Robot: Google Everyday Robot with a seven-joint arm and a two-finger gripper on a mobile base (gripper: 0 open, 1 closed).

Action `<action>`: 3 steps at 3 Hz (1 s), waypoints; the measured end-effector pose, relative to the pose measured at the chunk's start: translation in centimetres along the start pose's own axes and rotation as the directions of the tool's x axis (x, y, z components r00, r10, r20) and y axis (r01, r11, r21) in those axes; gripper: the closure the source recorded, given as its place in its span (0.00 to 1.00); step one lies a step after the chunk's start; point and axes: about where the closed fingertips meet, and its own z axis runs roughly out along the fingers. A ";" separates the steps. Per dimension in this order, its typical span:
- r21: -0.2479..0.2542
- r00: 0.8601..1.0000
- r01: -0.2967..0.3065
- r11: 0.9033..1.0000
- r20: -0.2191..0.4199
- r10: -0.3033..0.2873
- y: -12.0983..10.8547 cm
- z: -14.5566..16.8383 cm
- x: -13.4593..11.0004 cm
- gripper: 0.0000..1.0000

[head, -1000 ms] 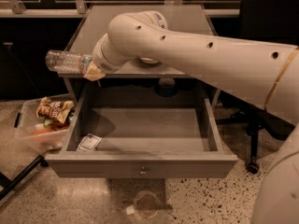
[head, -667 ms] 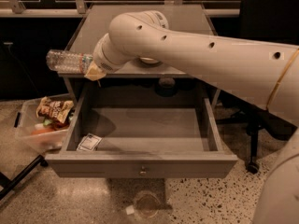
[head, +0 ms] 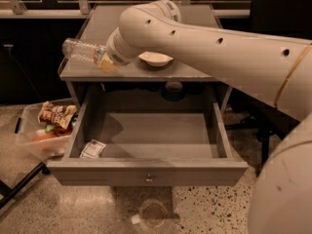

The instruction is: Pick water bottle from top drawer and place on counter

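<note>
My gripper is at the counter's left front corner, shut on the water bottle. The clear ribbed bottle lies on its side, sticking out to the left just above the grey counter, its far end over the counter's left edge. The top drawer is pulled fully open below, with a brass knob on its front panel. My arm reaches in from the right and hides part of the counter.
A white bowl sits on the counter beside my wrist. A white paper card lies in the drawer's front left corner. A clear bin of snacks stands on the floor at left. A clear cup lies on the floor in front.
My gripper has carried the water bottle a little up and to the right, from beside the counter's left edge to over its corner.
</note>
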 end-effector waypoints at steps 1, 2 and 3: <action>0.031 0.998 -0.053 0.998 -0.028 0.054 -2.4 1.0 1.5 1.00; 0.048 0.992 -0.116 0.992 -0.045 0.118 -3.4 2.0 3.2 1.00; 0.076 0.984 -0.160 0.984 -0.068 0.165 -4.0 2.3 4.2 0.81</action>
